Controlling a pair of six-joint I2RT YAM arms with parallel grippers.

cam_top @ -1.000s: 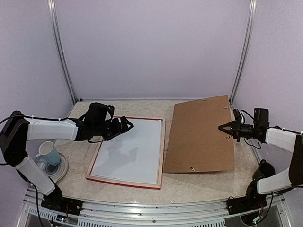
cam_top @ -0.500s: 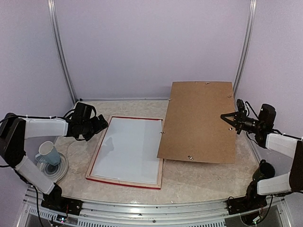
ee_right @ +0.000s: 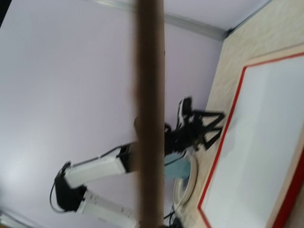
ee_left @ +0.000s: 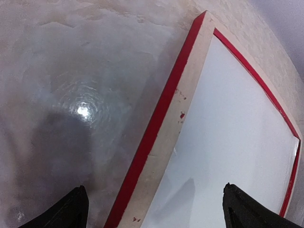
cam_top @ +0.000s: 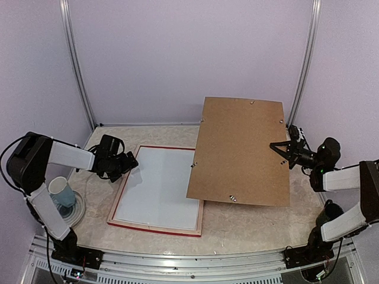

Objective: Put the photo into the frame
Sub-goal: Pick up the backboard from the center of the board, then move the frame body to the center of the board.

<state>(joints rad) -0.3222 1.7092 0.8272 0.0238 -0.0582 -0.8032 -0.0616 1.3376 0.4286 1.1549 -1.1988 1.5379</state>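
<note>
We see the frame (cam_top: 155,228) lying flat on the surface (cam_top: 249,228), left of centre, its pale wood back up and a red rim showing along the edges. The photo (cam_top: 160,180) lies inside it, plain white side up; its other side is hidden. In the left wrist view the frame's (ee_left: 161,137) wooden rail runs diagonally, with the white photo (ee_left: 232,118) just beyond it.

The left arm (cam_top: 65,157) reaches in from the left. The left jaws stand wide open with nothing between them, over the frame's left rail near its far corner. The 2 dark fingertips (ee_left: 76,211) sit at the bottom of the wrist view, 1 over bare surface and 1 over the photo.

The right arm (cam_top: 346,176) comes in from the right. The right jaws are closed tight on the right edge of the brown backing panel (cam_top: 240,151), holding it up off the surface and tilted, far edge highest. From above, the panel's lower left corner overlaps the frame's right rail; whether it touches we cannot tell. The right wrist view shows the panel (ee_right: 149,95) edge-on as a blurred brown band, with the photo (ee_right: 256,137) beyond.

A pale blue mug (cam_top: 58,190) stands on a white plate (cam_top: 77,213) at the near left, and a black mug (cam_top: 331,210) at the near right.
</note>
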